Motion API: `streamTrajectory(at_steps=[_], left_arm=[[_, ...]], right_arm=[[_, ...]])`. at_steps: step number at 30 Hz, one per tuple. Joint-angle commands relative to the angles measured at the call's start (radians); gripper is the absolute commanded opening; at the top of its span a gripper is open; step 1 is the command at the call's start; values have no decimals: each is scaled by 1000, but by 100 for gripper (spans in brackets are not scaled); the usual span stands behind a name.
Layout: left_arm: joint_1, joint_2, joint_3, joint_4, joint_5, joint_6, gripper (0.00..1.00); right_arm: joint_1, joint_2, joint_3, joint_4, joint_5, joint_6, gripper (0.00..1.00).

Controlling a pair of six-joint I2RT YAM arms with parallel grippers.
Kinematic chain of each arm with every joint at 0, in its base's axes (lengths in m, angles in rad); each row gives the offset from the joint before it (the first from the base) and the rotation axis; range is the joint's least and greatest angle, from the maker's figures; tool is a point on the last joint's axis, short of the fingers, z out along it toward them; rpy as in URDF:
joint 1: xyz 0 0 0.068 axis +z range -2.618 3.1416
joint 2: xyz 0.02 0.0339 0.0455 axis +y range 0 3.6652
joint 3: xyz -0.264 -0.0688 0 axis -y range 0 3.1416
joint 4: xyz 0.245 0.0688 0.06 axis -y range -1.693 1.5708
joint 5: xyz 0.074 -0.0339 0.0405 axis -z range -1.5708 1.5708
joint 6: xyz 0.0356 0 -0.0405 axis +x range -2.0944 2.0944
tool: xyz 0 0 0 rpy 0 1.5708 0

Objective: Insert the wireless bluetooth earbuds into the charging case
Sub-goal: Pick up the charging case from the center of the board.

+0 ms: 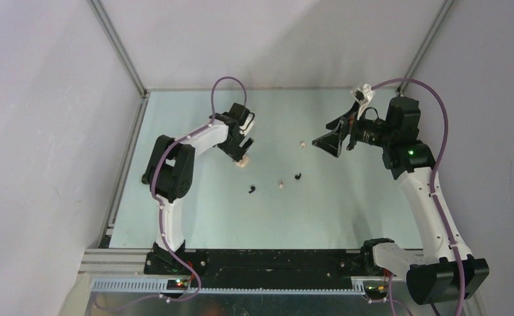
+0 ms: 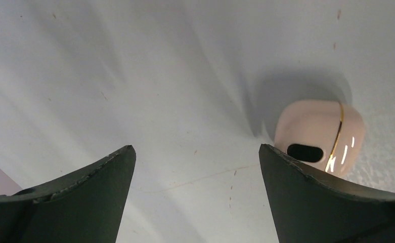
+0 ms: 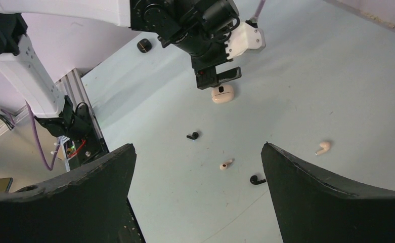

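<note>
Stretching out beyond the arms' bases, the pale green table (image 1: 346,217) carries everything. The left arm (image 1: 175,164) bends low over its middle-left part, while the right arm (image 1: 425,191) holds its wrist high on the right, fingers aimed leftward. The left gripper (image 2: 196,149) hangs just above the surface with its jaws spread wide and nothing between them. The charging case (image 2: 319,136) lies on the table just outside one finger, not in the gap. The right gripper (image 3: 198,147) is likewise spread wide and empty, well clear of the table. The case is cream and rounded, with a thin gold line round it and a dark oval slot facing the left wrist camera; its lid appears closed. All four earbuds lie loose on the table, between the two grippers and apart from the case. A black earbud (image 3: 192,135) is nearest the case, a cream earbud (image 3: 226,164) lies near a second black earbud (image 3: 257,179), and a second cream earbud (image 3: 323,147) rests farther off, toward the right arm's side.
</note>
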Motion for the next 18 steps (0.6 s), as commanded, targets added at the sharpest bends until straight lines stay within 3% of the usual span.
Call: streamTrajectory(at_steps=[1, 8, 18], left_arm=[[-15, -88, -19, 2, 26, 32, 99], [-15, -157, -75, 14, 137, 60, 99], [-24, -145, -93, 27, 139, 51, 99]], right_arm=[[-2, -4, 4, 21, -20, -18, 100], [-2, 23, -8, 37, -23, -10, 100], [-2, 38, -10, 40, -13, -12, 100]])
